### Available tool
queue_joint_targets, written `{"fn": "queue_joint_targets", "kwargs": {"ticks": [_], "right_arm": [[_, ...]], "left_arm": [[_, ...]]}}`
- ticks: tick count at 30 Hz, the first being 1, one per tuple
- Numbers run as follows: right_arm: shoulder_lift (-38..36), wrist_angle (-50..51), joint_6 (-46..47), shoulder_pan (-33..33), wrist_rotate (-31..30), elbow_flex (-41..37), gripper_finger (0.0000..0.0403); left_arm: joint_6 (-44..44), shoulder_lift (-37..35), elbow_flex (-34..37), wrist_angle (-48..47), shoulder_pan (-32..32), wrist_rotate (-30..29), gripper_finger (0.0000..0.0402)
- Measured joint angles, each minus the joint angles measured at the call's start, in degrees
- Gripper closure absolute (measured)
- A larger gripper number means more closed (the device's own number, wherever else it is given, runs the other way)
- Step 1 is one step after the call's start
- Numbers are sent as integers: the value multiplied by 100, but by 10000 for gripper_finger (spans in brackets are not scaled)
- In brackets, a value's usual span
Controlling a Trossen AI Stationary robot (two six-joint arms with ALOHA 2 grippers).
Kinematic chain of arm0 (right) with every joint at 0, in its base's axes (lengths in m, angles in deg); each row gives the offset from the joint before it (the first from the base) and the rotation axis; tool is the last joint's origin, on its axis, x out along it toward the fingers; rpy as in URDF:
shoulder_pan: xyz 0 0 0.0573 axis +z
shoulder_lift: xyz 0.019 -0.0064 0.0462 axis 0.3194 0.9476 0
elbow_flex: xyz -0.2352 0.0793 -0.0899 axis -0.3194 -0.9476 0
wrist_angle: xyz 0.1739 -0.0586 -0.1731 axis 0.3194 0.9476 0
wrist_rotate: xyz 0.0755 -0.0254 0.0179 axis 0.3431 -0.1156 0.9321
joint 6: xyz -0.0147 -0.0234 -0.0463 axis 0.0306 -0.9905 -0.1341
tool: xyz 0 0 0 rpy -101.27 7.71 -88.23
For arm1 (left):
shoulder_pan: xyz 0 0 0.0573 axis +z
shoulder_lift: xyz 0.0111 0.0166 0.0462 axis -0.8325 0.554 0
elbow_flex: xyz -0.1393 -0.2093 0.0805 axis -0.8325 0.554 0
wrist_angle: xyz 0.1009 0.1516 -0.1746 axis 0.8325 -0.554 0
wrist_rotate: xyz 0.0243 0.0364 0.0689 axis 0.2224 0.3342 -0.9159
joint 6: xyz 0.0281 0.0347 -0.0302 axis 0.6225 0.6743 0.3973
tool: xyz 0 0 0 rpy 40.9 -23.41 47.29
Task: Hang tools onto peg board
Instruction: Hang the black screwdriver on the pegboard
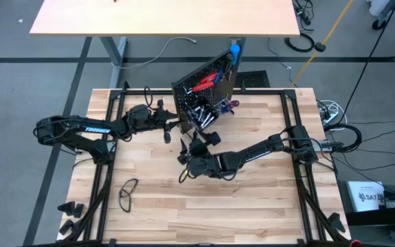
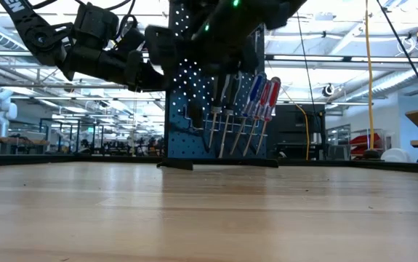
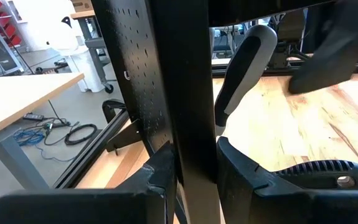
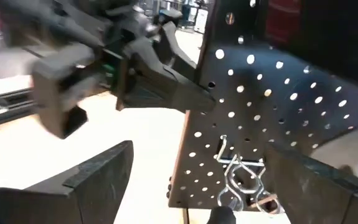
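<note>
Peg board stands upright at the far middle of the table, loaded already: a row of screwdrivers with red, blue and black handles hangs on its face in the low view, red-handled pliers higher up; safety glasses lie on the near left of the table, well apart from both arms.

Left gripper: jaws narrow, clamped on the panel's side edge, which runs straight up between the two fingers; judged to be steadying the board.

Right gripper: jaws wide, nothing between them; in its wrist view the perforated face and a bare wire hook sit just ahead of the gap, one dark finger to either side.

Step in hand, by judgement: a tool just placed and let go, right arm free at the board; no tool left loose on the table that I can make out.

Next move calls for drawing the open jaws straight back from the panel, clear of hooks and hung handles; left grip should hold until then, or the board may tip.
</note>
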Motion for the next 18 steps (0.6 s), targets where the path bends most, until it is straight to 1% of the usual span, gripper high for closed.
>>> {"fn": "queue_joint_targets", "kwargs": {"ticks": [4,5,7,10,12,15,16,18], "right_arm": [[-177,258,0,382,-16,-1,54],[-232,349,4,501,42,-1,54],[-366,714,139,721,361,0,54],[-633,1767,898,1002,1137,2,53],[-759,2702,1581,1174,1506,2,53],[-802,3956,2523,1477,1598,-2,53],[-775,4206,2712,1566,1568,-23,53],[-682,4431,2811,1690,1478,-105,53]], "left_arm": [[-20,0,0,0,0,-2,318],[-21,0,0,0,0,-2,318],[-27,0,0,0,0,0,318],[-40,0,0,0,0,-4,318],[-41,1,0,0,0,-4,318],[-43,2,0,0,0,-3,318],[-43,2,0,0,0,-4,318],[-43,2,0,0,-2,-4,318]]}}
